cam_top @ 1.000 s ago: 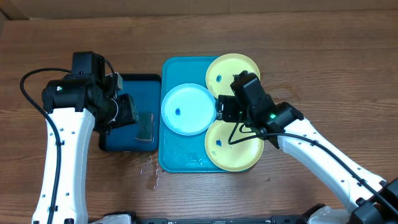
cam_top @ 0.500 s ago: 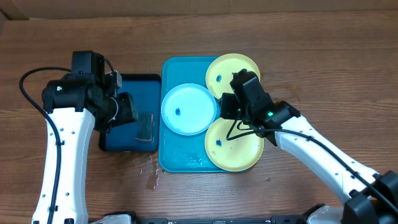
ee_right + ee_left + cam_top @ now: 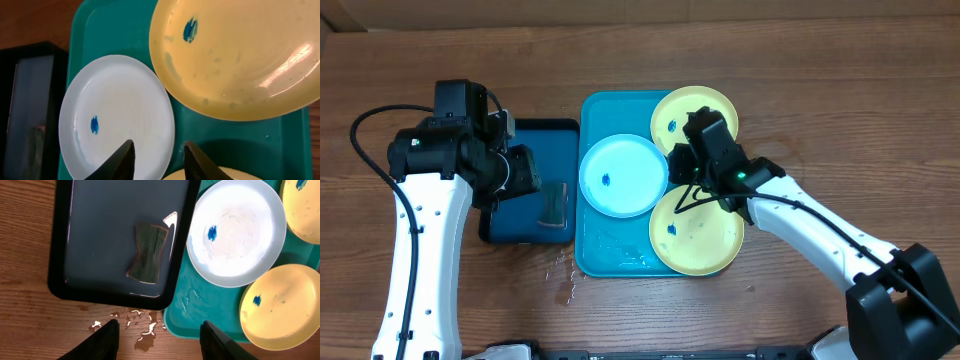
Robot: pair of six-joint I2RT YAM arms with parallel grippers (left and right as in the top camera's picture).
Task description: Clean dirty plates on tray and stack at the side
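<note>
A turquoise tray (image 3: 608,248) lies on a wooden table (image 3: 840,90) and holds all three dirty plates. A light blue plate (image 3: 623,176) sits on the tray's left half. One pale yellow plate (image 3: 672,112) is in the tray's far right corner, and another (image 3: 695,240) is in its near right corner. Each plate carries a small blue smear.

The right gripper (image 3: 160,145) hovers over the tray's middle, fingers parted astride the blue plate's right edge. Whether they touch it cannot be told.

Touching the turquoise tray's left side, a dark-blue tray (image 3: 532,150) holds a dark green sponge (image 3: 555,205). The left gripper (image 3: 160,330) hangs left of the turquoise tray, released and empty.
</note>
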